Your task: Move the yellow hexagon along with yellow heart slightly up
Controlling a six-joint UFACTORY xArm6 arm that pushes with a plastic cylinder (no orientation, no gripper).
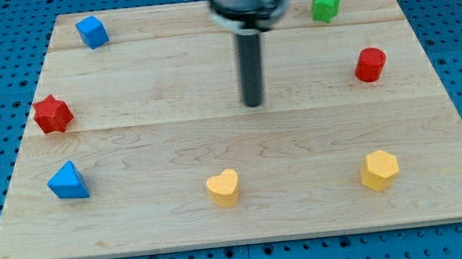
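Observation:
The yellow hexagon [379, 170] lies near the view's bottom right of the wooden board [157, 154]. The yellow heart [223, 187] lies at the bottom centre, well to the left of the hexagon. My tip [254, 104] is at the board's middle, above and slightly right of the heart and up-left of the hexagon. It touches no block.
A blue cube [92, 31] sits at top left, a green star-like block [325, 6] at top right, a red cylinder [370, 64] at the right, a red star-like block [52, 113] at the left edge, and a blue triangle [69, 182] at lower left.

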